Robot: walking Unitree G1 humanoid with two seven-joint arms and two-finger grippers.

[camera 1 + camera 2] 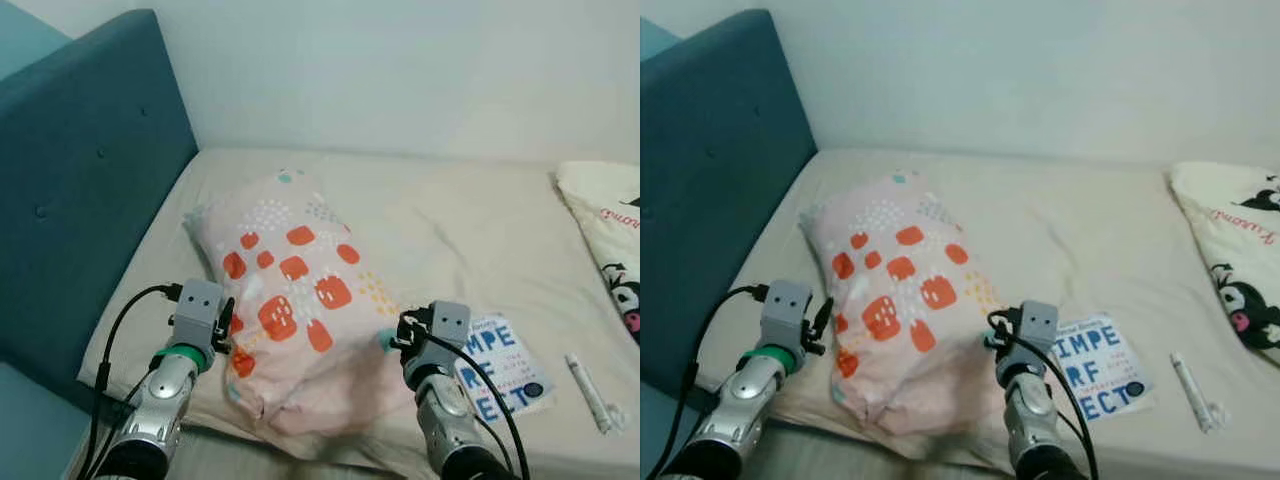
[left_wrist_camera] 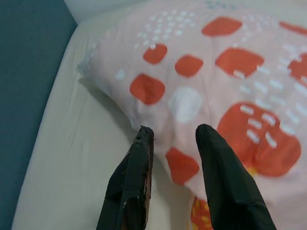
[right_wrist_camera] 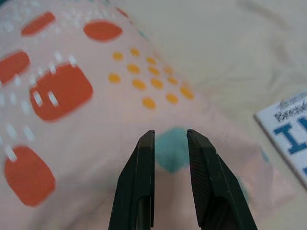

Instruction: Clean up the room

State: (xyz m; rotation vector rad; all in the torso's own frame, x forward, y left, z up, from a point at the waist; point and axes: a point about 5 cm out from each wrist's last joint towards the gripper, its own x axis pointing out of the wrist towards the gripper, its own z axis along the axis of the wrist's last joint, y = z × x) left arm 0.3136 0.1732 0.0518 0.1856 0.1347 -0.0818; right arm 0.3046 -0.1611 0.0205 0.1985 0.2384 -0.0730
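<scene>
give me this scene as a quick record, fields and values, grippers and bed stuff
surface: beige mattress with teal padded headboard on the robot's left
main item: pink pillow with orange squares
left gripper: open, at the pillow's left edge
right gripper: open, over the pillow's teal patch
other items: white book with blue letters, small white tube, cream cartoon-print pillow

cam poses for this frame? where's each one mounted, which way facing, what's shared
Left eye, right eye: head stereo pair, looking forward and down at the bed; both arms show.
Left wrist: along the left gripper, open at the pillow edge.
Right wrist: along the right gripper, open over the pillow, book corner beside.
Shared: pillow in all four.
</scene>
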